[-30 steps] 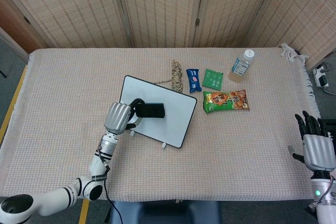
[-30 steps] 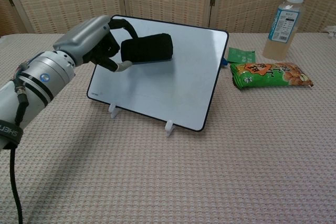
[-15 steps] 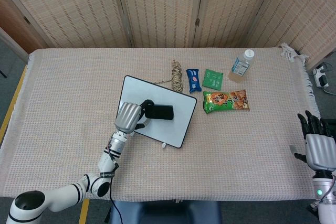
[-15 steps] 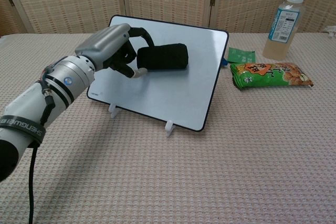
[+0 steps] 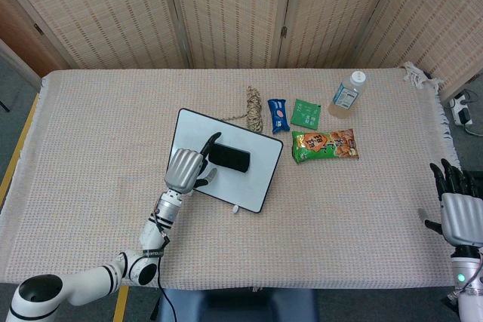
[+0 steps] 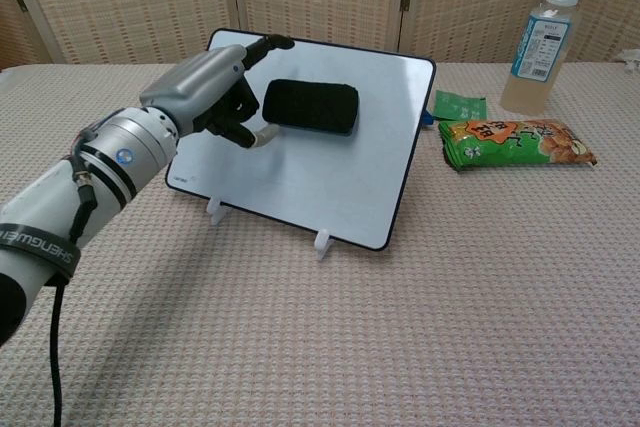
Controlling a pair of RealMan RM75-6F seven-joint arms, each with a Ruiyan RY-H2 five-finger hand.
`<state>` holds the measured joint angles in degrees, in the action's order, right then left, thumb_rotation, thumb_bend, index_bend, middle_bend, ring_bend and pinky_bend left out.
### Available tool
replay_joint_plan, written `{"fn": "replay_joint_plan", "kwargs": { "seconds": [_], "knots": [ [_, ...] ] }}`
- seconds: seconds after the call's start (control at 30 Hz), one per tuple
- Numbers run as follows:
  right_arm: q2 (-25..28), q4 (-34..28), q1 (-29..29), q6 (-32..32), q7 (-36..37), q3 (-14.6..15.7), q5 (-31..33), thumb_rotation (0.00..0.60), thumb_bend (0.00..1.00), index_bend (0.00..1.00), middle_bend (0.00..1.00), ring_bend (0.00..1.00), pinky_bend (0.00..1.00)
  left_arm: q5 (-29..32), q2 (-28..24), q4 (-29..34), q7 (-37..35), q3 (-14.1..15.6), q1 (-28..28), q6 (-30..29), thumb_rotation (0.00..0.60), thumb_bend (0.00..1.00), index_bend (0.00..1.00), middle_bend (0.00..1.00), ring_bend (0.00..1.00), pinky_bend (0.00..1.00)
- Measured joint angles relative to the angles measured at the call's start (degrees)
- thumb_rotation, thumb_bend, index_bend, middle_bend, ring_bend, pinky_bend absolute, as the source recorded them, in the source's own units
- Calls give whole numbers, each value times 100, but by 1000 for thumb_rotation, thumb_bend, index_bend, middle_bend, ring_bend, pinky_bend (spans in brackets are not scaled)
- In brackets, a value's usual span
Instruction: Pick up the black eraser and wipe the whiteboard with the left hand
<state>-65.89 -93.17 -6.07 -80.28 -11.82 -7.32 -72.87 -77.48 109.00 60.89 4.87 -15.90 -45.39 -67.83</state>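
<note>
The black eraser (image 5: 229, 158) (image 6: 310, 107) lies flat against the upper middle of the tilted whiteboard (image 5: 253, 186) (image 6: 330, 177), which stands on two small white feet. My left hand (image 5: 185, 170) (image 6: 205, 97) is just left of the eraser with its fingers lifted off it. One finger points up toward the board's top edge and the thumb sits by the eraser's lower left corner. Nothing is in its grasp. My right hand (image 5: 459, 205) hangs off the table's right edge with its fingers spread, holding nothing.
Behind and right of the board lie a coil of rope (image 5: 253, 108), a blue packet (image 5: 278, 115), a green packet (image 5: 306, 113) (image 6: 460, 105), a snack bag (image 5: 324, 145) (image 6: 515, 142) and a drink bottle (image 5: 347, 94) (image 6: 540, 35). Folding screens stand behind the table.
My left hand carried the eraser rightward across the board, then its fingers came off it; the eraser now stays flat on the board. My right hand barely moved.
</note>
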Motion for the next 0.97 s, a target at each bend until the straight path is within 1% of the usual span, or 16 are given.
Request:
{"fn": "replay_joint_plan", "kwargs": {
  "seconds": [0.07,0.13,0.2,0.23,0.27,0.3,0.33,0.37,0.4,0.47,0.5,0.57,0.67,0.77,0.87,0.97],
  "knots": [
    [-4,-6,10,-27,-10,15,-33,600,308,0,0,0,0,-15,-124,198,76,67,82,-36,600,367,68,1000,936,1000],
    [-6,-15,21,-56,-18,33,-77,600,308,0,0,0,0,-20,-285,423,192,142,172,-57,600,356,57,1000,894,1000],
    [-8,-23,33,-90,-23,50,-124,600,307,0,0,0,0,-6,-551,761,423,252,301,-69,600,343,47,975,794,993],
    [-10,-28,41,-112,-26,63,-156,600,308,0,0,0,0,11,-692,931,550,304,364,-70,600,336,40,912,713,959],
    [-12,-32,47,-127,-29,73,-180,600,308,0,0,0,0,46,-902,1184,728,377,453,-65,600,328,37,785,601,873],
    [-14,-34,53,-141,-34,84,-204,600,308,0,0,0,0,81,-1075,1391,859,435,523,-58,600,325,37,674,517,777],
    [-17,-39,60,-157,-40,100,-238,600,308,0,0,0,0,123,-1261,1611,983,495,595,-47,600,322,38,544,419,648],
    [-21,-43,65,-170,-45,112,-265,600,308,0,0,0,0,182,-1537,1923,1133,582,695,-31,600,320,40,403,309,490],
    [-25,-47,71,-185,-52,125,-296,600,308,0,0,0,0,224,-1764,2157,1230,654,774,-19,600,319,42,324,241,395],
    [-39,-55,86,-227,-79,160,-377,600,307,0,0,0,0,305,-2344,2684,1400,849,967,10,600,319,51,130,66,134],
    [-47,-59,91,-244,-93,176,-415,600,308,0,0,0,0,321,-2607,2899,1443,945,1060,13,600,319,53,91,32,73],
    [-70,-66,100,-275,-134,215,-502,600,308,0,0,0,0,298,-3222,3358,1467,1211,1338,-44,600,318,55,49,3,9],
    [-103,-71,106,-301,-189,276,-627,600,308,0,0,0,0,83,-3871,3746,1327,1602,1914,-408,600,318,55,30,0,0],
    [-136,-68,108,-316,-238,332,-742,600,308,0,0,0,0,-250,-4060,3773,977,1958,2541,-1008,600,318,55,26,0,0],
    [-164,-57,106,-330,-276,371,-840,600,308,0,0,0,0,-611,-4050,3561,574,2230,3090,-1645,600,313,57,20,0,0],
    [-186,-41,102,-332,-300,403,-911,600,308,0,0,0,0,-817,-3988,3360,545,2341,3426,-2097,600,308,50,14,0,0]
  ]
}}
